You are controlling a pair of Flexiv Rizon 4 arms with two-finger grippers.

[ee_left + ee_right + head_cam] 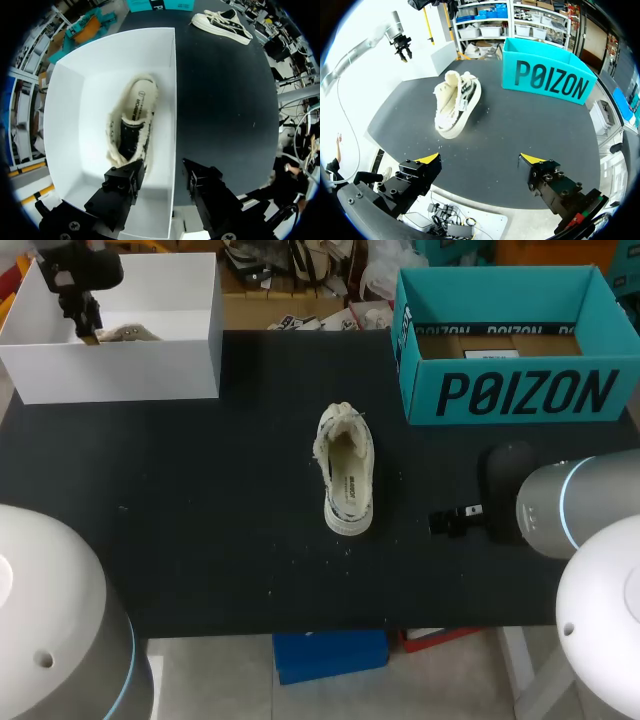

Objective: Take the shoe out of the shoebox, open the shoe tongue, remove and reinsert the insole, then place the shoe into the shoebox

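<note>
One cream, fleece-lined shoe lies on the black table's middle, seen side-on ahead of my right gripper, which is open and holds nothing. In the head view the right gripper is to the right of that shoe. A second matching shoe lies inside the white box at the far left. My left gripper hangs open over that box, one finger above the shoe's end and the other outside the box's wall. The left gripper holds nothing. A teal shoebox stands open at the far right.
The teal shoebox is beyond the right gripper. Bare black table lies between the white box and the middle shoe, with small light crumbs near the front.
</note>
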